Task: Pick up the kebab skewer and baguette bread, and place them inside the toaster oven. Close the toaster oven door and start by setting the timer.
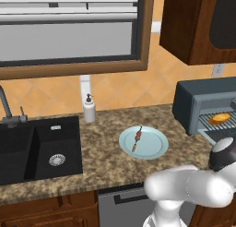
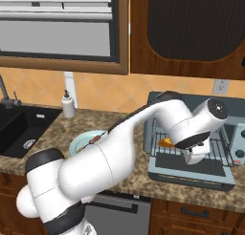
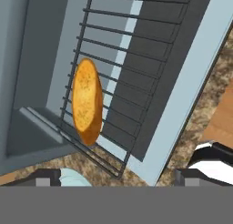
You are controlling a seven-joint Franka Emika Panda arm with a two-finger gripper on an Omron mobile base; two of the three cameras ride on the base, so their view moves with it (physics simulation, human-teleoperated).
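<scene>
Bread (image 3: 86,101) is in: it lies on the wire rack (image 3: 136,59) inside the toaster oven (image 1: 196,94), near the rack's left end as the left base view has it, glowing orange through the open front. Rack is the right spot for it, since heat gets round it there, and there's bare rack beside it for a 2nd item.

Gripper (image 2: 195,156) hangs just over the wire rack, and the oven door (image 2: 191,174) is dropped flat in front of the oven. In the hand view the two dark fingertips (image 3: 48,177) stand far apart at the bottom w/ nothing between them, so the jaws are wide open and hold nothing. Looks like a release pose to me: hand clear of the loaf, not touching it.

Skewer (image 1: 137,138) hasn't gone in yet. It's on the pale blue plate (image 1: 154,150) on the counter (image 1: 106,161), well left of the oven, lying roughly front-to-back across the plate's middle. Thin stick, small chunks, so I'd guess a grip across the stick at mid-length is what it wants.

So approx halfway on the loading part by my read: one item in, one to fetch, then door up and timer. Door staying down makes sense till the skewer's on the rack.

Risk: the arm is folded over the plate side in the right base view, so the swing back to the oven needs care not to clip the plate.
</scene>
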